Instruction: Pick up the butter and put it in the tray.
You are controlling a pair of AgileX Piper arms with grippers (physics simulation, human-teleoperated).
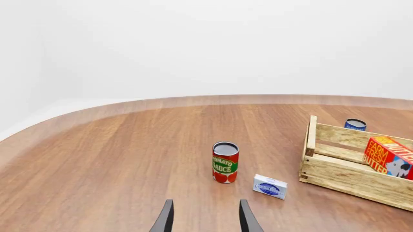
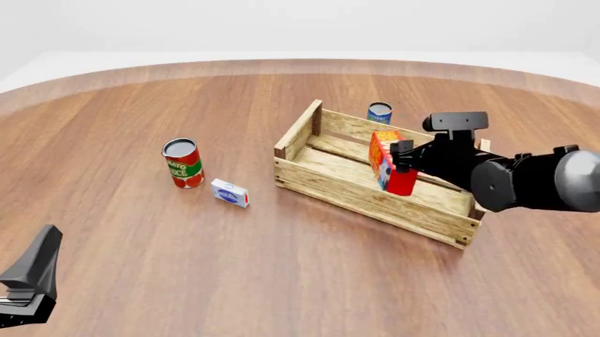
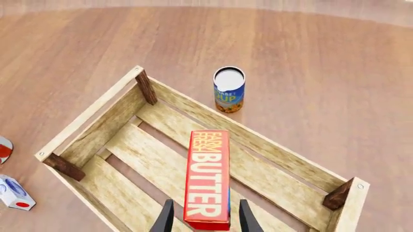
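The right tool (image 3: 201, 220) is reaching over the tray (image 2: 356, 193) from the right side of the table (image 2: 281, 267), and its two dark fingers (image 3: 166, 220) are sitting on either side of the near end of the butter (image 3: 208, 179). In the right wrist view there is a gap between the carton and the fingers on each side, so the tool is open around it. The butter is standing inside the tray's walls, with its red edge and white lettering facing up toward the wrist camera; in the front view it is showing upright in the right half of the crate, directly ahead of the tool's black body. Whether its base is resting on the slats or hanging just above them cannot be told.

A blue soup can (image 2: 379, 112) is standing just beyond the tray's far wall. To the left of the tray, a tomato sauce can (image 2: 183, 163) is standing upright, with a small white-blue box (image 2: 230, 193) lying near it.

The left tool (image 1: 205, 220) is sitting low at the near left of the table, well apart from everything, its fingers parted and holding nothing.
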